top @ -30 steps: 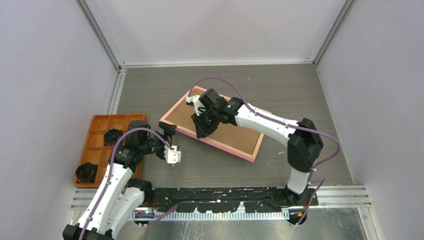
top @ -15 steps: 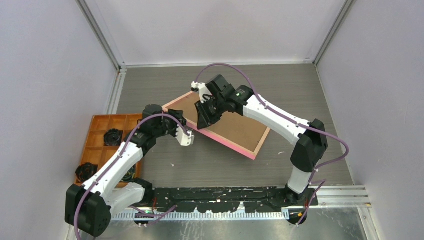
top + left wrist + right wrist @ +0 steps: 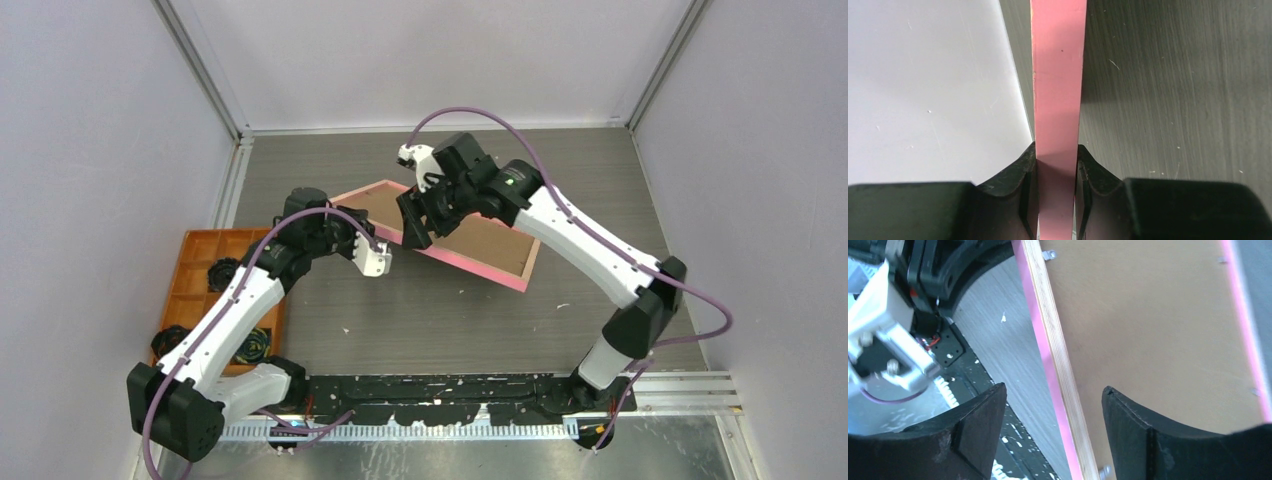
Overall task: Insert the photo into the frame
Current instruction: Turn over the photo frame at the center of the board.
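Left pincer (image 3: 1055, 157) gripping one frame (image 3: 1058, 75), right pincer (image 3: 1053, 395) agape — astride its rim

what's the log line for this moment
left gripper: shut on thin pink rectangular picture frame | right gripper: open astride frame edge

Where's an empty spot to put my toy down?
Bare table between the frame and the arm bases, plus the far strip by the back wall. Crowded: the orange tray side, and the frame's left end, by the left gripper and right gripper.
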